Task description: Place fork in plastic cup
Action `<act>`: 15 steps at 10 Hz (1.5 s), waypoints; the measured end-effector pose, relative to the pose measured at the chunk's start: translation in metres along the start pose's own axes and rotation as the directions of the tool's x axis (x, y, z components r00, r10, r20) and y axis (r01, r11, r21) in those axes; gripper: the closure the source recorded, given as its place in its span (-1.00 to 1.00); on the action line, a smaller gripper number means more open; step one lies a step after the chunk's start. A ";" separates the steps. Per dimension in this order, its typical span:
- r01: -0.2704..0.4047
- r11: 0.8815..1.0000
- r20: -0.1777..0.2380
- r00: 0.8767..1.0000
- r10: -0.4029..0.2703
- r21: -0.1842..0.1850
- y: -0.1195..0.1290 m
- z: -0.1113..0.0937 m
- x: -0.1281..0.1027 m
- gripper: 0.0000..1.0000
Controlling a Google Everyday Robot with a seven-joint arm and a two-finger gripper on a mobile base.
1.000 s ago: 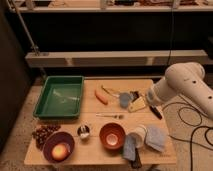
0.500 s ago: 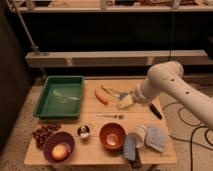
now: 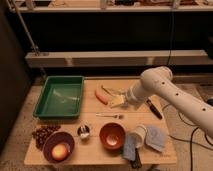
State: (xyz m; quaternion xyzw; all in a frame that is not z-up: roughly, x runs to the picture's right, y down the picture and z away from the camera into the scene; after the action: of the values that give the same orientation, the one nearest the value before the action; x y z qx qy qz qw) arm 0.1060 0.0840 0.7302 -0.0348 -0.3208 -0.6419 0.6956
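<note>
The fork (image 3: 110,116) is a thin silver piece lying flat across the middle of the table, just behind the orange bowl (image 3: 112,136). The plastic cup (image 3: 139,135) is whitish and sits to the right of that bowl, beside a grey cloth (image 3: 155,138). My white arm comes in from the right. Its gripper (image 3: 119,101) hangs open over the back middle of the table, beside the carrot (image 3: 101,96) and a little behind the fork, with nothing in it.
A green tray (image 3: 57,97) fills the back left. Grapes (image 3: 43,133), a purple bowl (image 3: 59,148) with fruit and a small metal cup (image 3: 83,131) line the front left. A black-handled knife (image 3: 154,109) lies right of the gripper, a dark sponge (image 3: 129,147) at the front edge.
My arm has swung left from the table's right side, carrying the gripper over the back middle near the carrot. The fork and the cup have not moved.
</note>
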 end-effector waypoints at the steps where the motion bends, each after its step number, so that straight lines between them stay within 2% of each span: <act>1: -0.013 1.000 -0.011 1.000 0.013 0.009 0.006 -0.002 0.000 -0.60; 2: -0.028 0.999 -0.029 0.999 0.029 0.024 0.020 -0.005 -0.001 -0.60; 4: -0.060 0.997 -0.033 0.998 0.061 0.045 0.036 -0.002 0.001 -0.60; 7: -0.090 0.993 0.005 0.996 0.090 0.076 0.049 0.023 0.011 -0.60; 9: -0.099 0.990 0.041 0.995 0.096 0.100 0.052 0.047 0.017 -0.60; 15: -0.115 0.981 0.112 0.989 0.099 0.154 0.044 0.084 0.021 -0.60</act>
State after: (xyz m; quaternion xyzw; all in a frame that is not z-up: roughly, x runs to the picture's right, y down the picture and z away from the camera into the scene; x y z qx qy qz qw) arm 0.1115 0.1123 0.8232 -0.0291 -0.4047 -0.5729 0.7122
